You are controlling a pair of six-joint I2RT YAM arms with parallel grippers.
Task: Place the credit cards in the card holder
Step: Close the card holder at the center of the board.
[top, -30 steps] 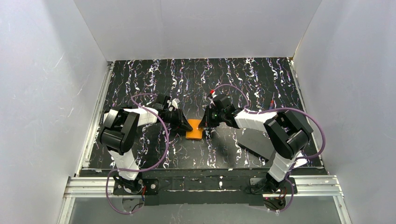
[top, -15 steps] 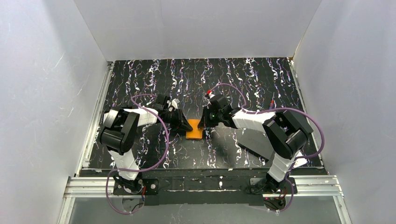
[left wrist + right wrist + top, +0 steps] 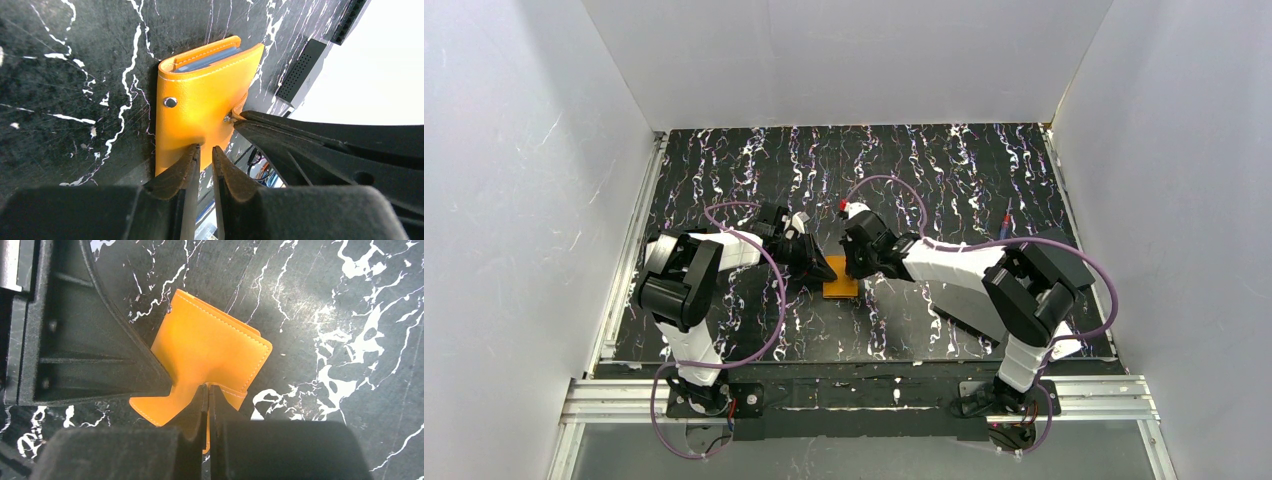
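Lying shut and flat on the tabletop (image 3: pixel 944 180), the card holder (image 3: pixel 840 289) sits squarely between my two tools, its long sides running roughly away from my bases. Its snap tab (image 3: pixel 192 396) points to my right, so the right tool (image 3: pixel 207 390), closed tight on that tab, is the one placed to peel it open. The left tool (image 3: pixel 204 152), narrowed to a slit on the opposite cover edge, looks to anchor it. Since a second ago my right wrist has turned in place over the holder; holder and left arm have not shifted.
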